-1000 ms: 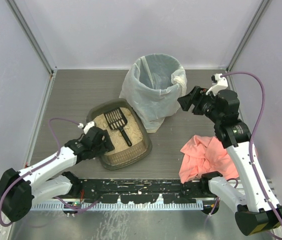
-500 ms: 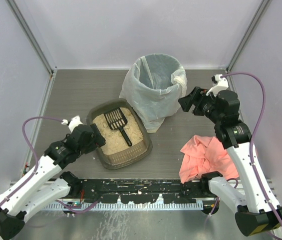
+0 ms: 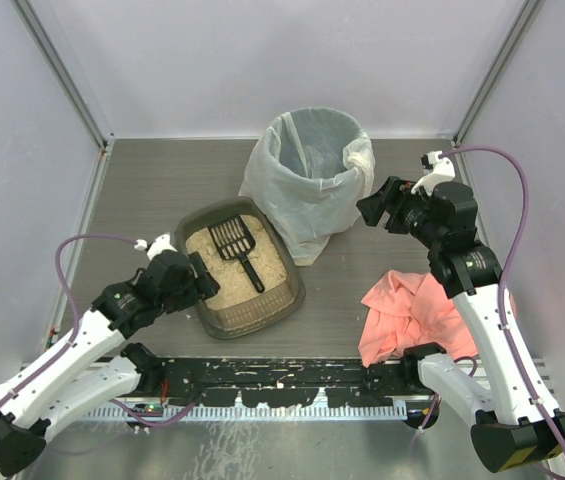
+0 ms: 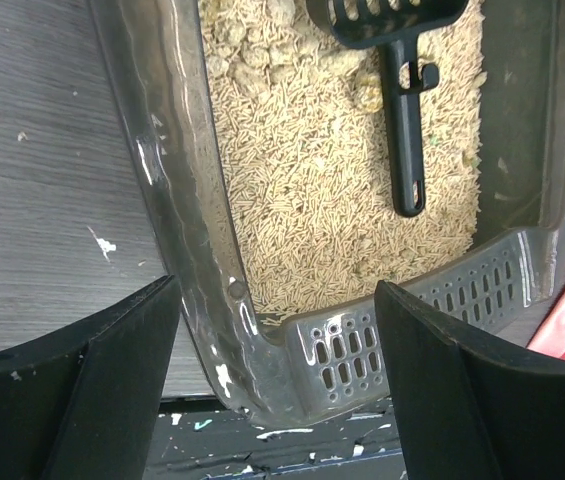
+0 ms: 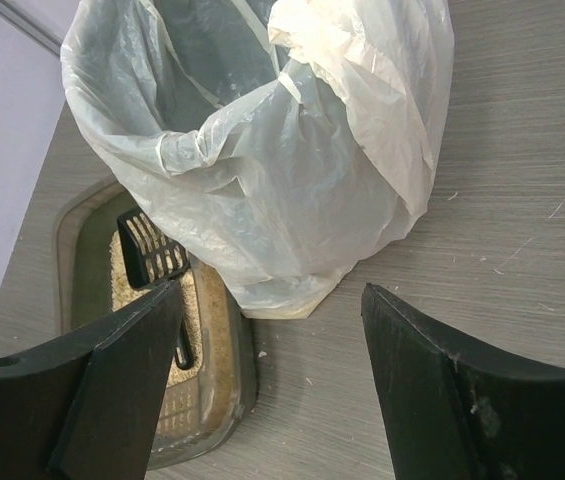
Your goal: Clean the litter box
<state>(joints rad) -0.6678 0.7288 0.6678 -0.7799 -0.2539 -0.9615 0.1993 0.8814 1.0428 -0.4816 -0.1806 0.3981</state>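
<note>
The litter box [image 3: 224,322] is a dark translucent tray holding tan granules, left of centre on the table. A black slotted scoop [image 3: 237,245] lies in the granules with its handle toward the near right. My left gripper [image 3: 197,277] hovers open at the tray's left side. In the left wrist view its jaws [image 4: 277,300] stand wide on either side of the litter box's [image 4: 177,180] near corner without touching it, the scoop [image 4: 407,130] lying beyond. My right gripper [image 3: 370,205] is open and empty [image 5: 270,295] beside the bin, with the litter box [image 5: 232,390] at lower left.
A round bin lined with a white bag [image 3: 312,170] stands just behind and right of the tray, its bag [image 5: 262,150] touching the tray's far corner. A pink cloth [image 3: 407,310] lies crumpled at the near right. The black base rail [image 3: 282,380] runs along the near edge.
My left arm pulled back to the left from the tray's corner, then edged slightly toward it again, jaws staying apart. The right arm has hardly moved.
</note>
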